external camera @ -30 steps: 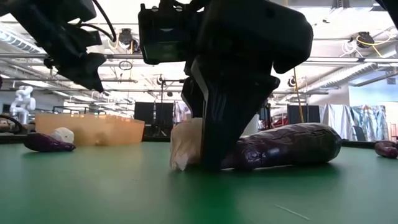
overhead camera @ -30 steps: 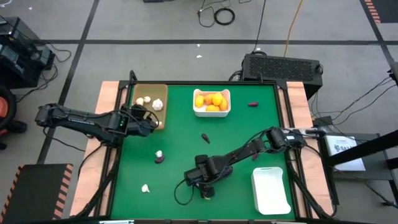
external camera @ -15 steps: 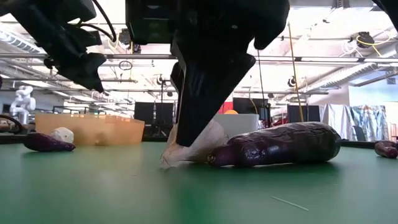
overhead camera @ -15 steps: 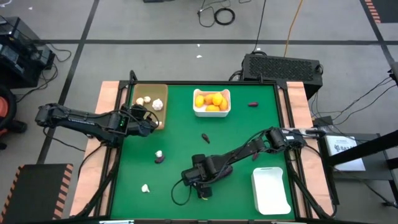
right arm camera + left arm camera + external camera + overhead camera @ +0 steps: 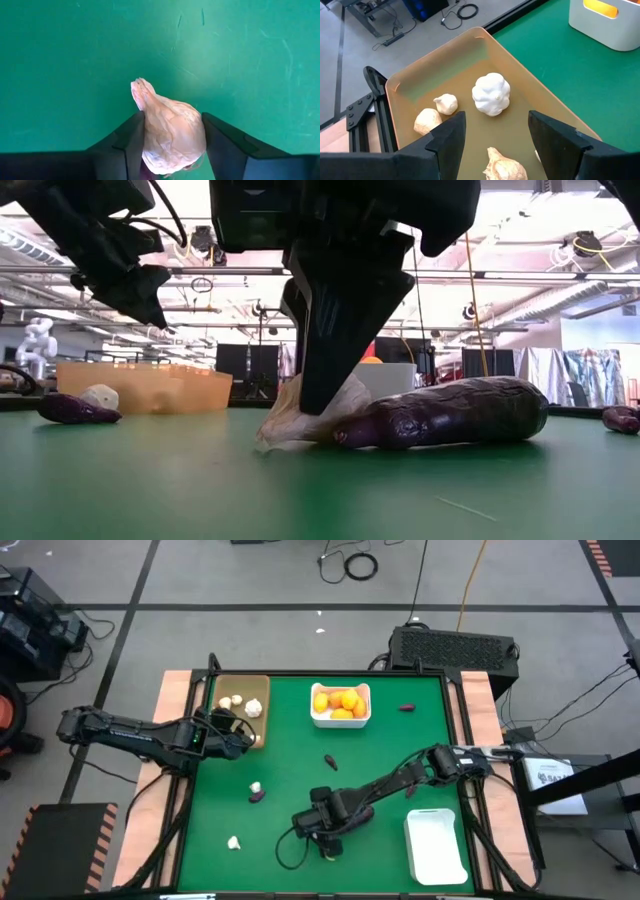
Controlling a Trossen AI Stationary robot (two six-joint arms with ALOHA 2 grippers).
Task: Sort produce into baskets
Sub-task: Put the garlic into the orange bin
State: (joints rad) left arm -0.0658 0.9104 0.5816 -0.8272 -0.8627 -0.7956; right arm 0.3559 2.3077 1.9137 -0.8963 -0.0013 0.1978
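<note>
Grip: right gripper (image 5: 170, 131) is closed on a crinkled, pale papery garlic bulb (image 5: 170, 132), held low over the green table (image 5: 290, 760) near its front edge.
Neighbour: long glossy dark purple eggplant (image 5: 450, 412) lies just beside the bulb, seemingly touching it in the low view.
Risk of nudging: any sideways drag while this low would likely roll the eggplant.
Risk of slipping: the skin looks thin and the fingers pinch the fat end only, so a quick swing may shed the bulb.
Destination: flat tan rectangular tray (image 5: 420, 75) at the far left corner already holds several white bulbs.
Risk of collision: left gripper (image 5: 495, 131) hovers over that tray with fingers spread and nothing between them; a delivery there may meet it.
</note>
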